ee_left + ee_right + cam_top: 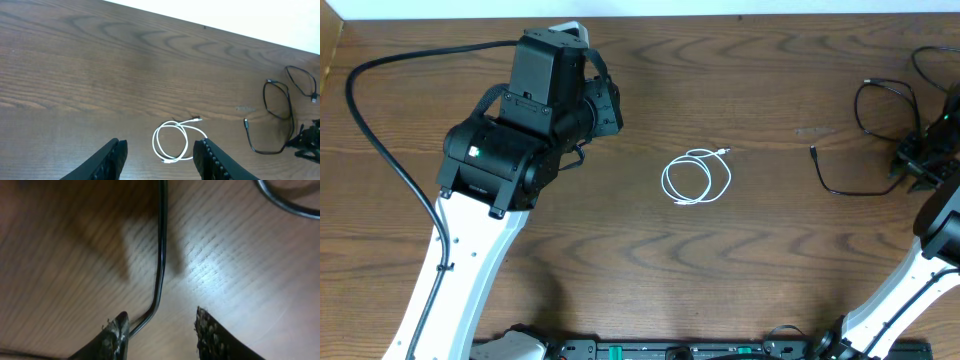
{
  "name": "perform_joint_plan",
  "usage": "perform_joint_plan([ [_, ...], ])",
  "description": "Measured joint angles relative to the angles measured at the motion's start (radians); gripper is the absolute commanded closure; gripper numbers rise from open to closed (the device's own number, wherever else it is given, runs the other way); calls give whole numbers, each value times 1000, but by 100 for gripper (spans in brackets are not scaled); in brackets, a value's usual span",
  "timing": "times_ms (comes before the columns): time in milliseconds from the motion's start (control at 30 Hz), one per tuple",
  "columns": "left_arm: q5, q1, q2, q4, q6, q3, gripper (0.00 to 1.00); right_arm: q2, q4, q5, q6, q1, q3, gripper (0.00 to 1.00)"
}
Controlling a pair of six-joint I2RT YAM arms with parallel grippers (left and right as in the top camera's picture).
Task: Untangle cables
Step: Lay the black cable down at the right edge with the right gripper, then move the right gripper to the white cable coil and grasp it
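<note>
The white cable [697, 177] lies coiled alone at the table's middle; it also shows in the left wrist view [175, 141]. The black cable [870, 130] lies apart at the far right in loose loops; it also shows in the left wrist view [280, 115]. My left gripper [160, 157] is open and empty, held above the table to the left of the white coil. My right gripper [160, 330] is open, low over the table at the right edge [920, 165]. A run of the black cable [160, 250] passes between its fingers, beside the left fingertip.
The wooden table [740, 270] carries both cables. A thick black arm wire [380, 150] curves over the left side. The table's far edge [210, 27] meets a white wall. More thin black cord [930, 65] loops at the far right corner.
</note>
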Motion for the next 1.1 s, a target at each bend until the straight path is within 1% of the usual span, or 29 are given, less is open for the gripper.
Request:
perform_joint_plan([
  [133, 4, 0, 0, 0, 0, 0, 51, 0, 59, 6, 6, 9, -53, 62],
  [200, 4, 0, 0, 0, 0, 0, 51, 0, 88, 8, 7, 16, -69, 65],
  [233, 4, 0, 0, 0, 0, 0, 51, 0, 104, 8, 7, 19, -77, 68],
  [367, 7, 0, 0, 0, 0, 0, 51, -6, 155, 6, 14, 24, -88, 91],
  [433, 7, 0, 0, 0, 0, 0, 51, -15, 202, 7, 15, 24, -101, 99],
  [567, 7, 0, 0, 0, 0, 0, 51, -34, 292, 18, 30, 23, -135, 99],
  [833, 7, 0, 0, 0, 0, 0, 51, -41, 582, 16, 138, 0, -174, 99],
  [1000, 7, 0, 0, 0, 0, 0, 51, -33, 677, 34, 235, -51, -183, 99],
  [1100, 7, 0, 0, 0, 0, 0, 51, -29, 704, 47, 280, -88, -183, 99],
])
